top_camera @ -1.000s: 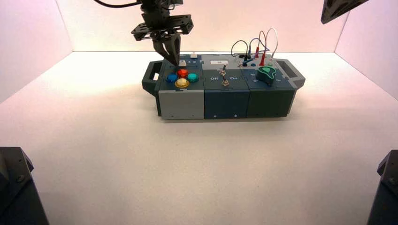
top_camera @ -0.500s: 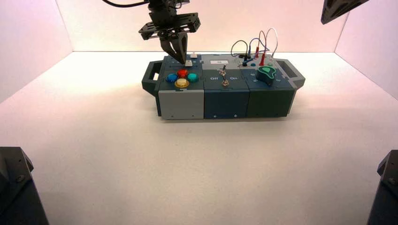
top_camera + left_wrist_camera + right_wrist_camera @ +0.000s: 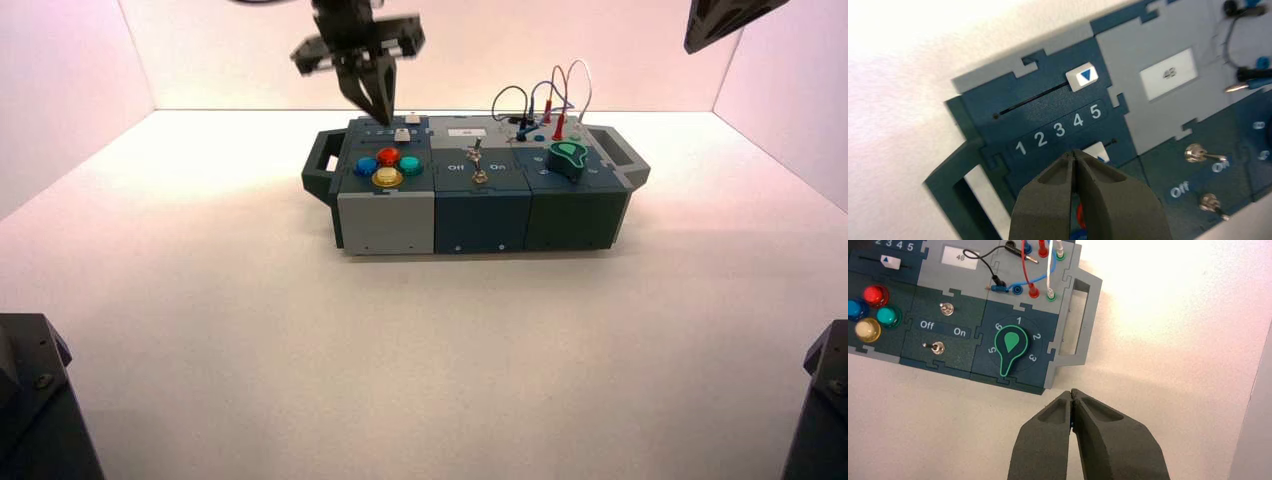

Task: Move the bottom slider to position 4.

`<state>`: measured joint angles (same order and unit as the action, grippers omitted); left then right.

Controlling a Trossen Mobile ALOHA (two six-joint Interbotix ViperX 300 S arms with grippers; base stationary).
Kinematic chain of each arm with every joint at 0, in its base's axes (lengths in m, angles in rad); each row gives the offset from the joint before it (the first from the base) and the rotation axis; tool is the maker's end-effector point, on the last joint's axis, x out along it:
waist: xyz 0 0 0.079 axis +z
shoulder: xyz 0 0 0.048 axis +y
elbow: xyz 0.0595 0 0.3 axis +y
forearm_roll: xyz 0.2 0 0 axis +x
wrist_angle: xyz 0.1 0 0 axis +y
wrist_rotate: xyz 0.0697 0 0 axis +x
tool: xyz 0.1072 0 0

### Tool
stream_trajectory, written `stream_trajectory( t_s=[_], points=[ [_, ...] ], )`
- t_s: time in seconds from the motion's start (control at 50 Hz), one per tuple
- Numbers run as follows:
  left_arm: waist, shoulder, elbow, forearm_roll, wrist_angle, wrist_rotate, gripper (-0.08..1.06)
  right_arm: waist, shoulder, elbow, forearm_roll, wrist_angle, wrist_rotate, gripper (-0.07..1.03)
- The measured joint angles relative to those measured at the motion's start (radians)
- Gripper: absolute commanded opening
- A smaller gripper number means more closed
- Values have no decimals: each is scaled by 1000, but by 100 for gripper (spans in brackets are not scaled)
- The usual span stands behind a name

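- Left gripper, a dark two-fingered claw, is seen raised above the far left part of the dark blue-grey control box; in the left wrist view its fingers are pressed together with nothing between them, clear of the panel.
- Directly beyond those closed tips lies the bottom slider — a small white squarish knob with a blue triangle — partly hidden by the fingers. It is seen below the printed row of white numerals "1 2 3 4 5", roughly under the 4 to 5 end; the exact mark cannot be told.
- On the other side of the numerals, the twin white slider knob is seen at the 5 end of its narrow black track.
- Relative to the box, the bottom slider sits just behind the cluster of round coloured buttons, of which the red one is nearest it.
- Beside the slider panel, a grey plate carries a small white display reading "48".
- Two small metal toggle switches are set by the "Off" and "On" lettering in the box's middle section.
- A green teardrop-shaped knob is mounted on the box's right section, inside a ring of numbers.
- Right gripper is held well off the box's right end over the bare white floor — its dark fingers shut together, empty.
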<state>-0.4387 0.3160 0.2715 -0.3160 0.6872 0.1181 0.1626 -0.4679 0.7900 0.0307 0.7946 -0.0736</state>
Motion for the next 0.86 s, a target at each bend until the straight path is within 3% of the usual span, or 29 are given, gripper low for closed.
stream_trajectory(
  t_s=[0.2, 0.52, 0.86],
  points=[
    [0, -112, 40, 21, 2, -34, -3, 0, 0, -2, -2, -5, -2, -3],
    [0, -304, 114, 21, 38, -34, -3, 2, 0, 0, -2, -9, -3, -3],
    [-2, -379, 140, 21, 44, -31, -3, 2, 0, 0, -6, -9, -5, -3]
  ],
)
